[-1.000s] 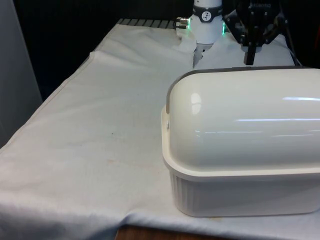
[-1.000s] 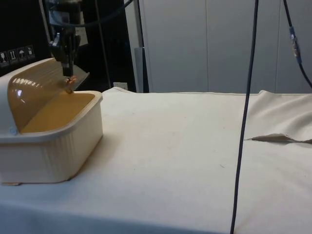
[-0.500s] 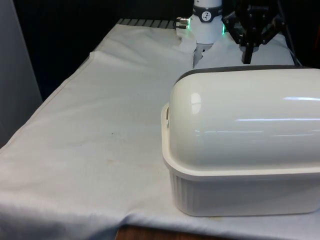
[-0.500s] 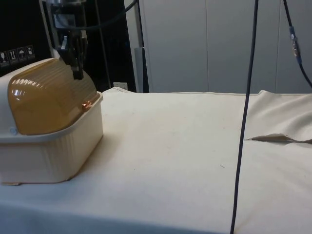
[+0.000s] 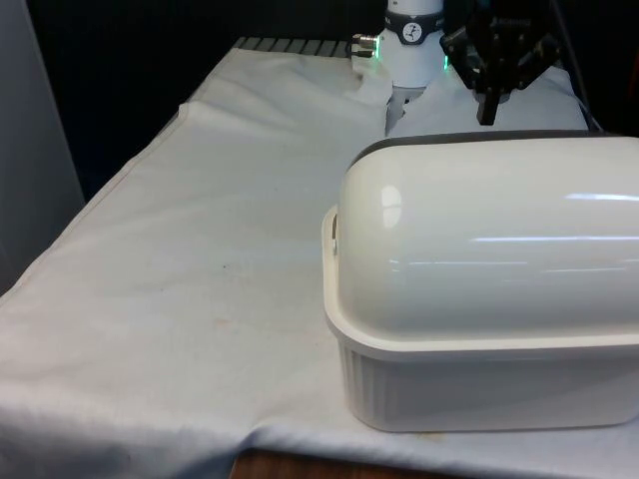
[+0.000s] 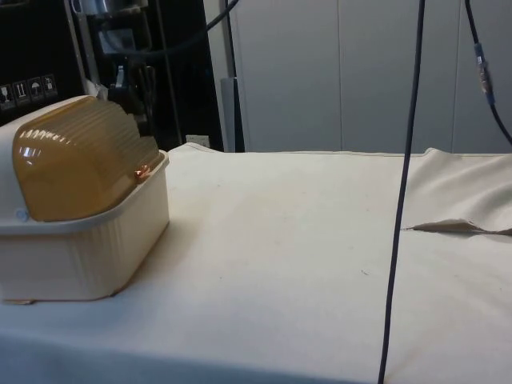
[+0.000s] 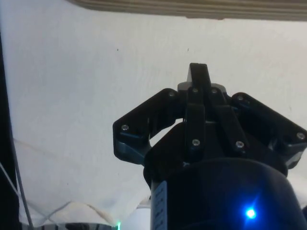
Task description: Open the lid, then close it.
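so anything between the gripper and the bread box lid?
Nothing. In the side view the gripper hangs just past the closed lid, apart from it. The wrist view has bare cloth between the fingertips and the box edge.

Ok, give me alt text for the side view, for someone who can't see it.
A cream bread box sits on a white-clothed table with its amber ribbed lid closed. The black gripper hangs just above and behind the lid, not touching it. A dark cable hangs down in the foreground.
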Robot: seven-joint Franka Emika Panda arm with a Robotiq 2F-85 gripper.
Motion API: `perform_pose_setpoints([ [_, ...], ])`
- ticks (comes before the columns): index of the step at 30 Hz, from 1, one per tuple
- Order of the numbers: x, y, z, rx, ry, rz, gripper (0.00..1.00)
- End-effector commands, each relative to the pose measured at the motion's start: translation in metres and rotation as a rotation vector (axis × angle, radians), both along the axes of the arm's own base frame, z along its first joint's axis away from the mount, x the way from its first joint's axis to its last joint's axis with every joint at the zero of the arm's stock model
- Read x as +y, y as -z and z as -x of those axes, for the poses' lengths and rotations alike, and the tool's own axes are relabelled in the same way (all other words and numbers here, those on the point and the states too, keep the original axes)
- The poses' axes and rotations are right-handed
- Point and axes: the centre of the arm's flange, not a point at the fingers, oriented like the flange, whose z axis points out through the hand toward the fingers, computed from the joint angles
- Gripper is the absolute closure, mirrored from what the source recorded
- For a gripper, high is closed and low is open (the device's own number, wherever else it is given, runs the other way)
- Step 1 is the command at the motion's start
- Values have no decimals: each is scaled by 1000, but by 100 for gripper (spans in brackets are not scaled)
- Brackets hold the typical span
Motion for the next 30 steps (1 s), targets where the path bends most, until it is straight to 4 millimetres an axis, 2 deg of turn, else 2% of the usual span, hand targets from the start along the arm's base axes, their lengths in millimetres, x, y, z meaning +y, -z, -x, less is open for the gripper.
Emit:
perform_pose_setpoints([
  [1, 0, 2, 2, 11, -1, -4, 100],
  [8, -4, 9, 18, 21, -1, 1, 100],
  [9, -4, 10, 15, 34, 2, 4, 100],
  [18, -15, 21, 41, 37, 3, 4, 100],
  [23, -19, 37, 53, 47, 3, 2, 100],
  [30, -22, 46, 60, 48, 6, -3, 100],
])
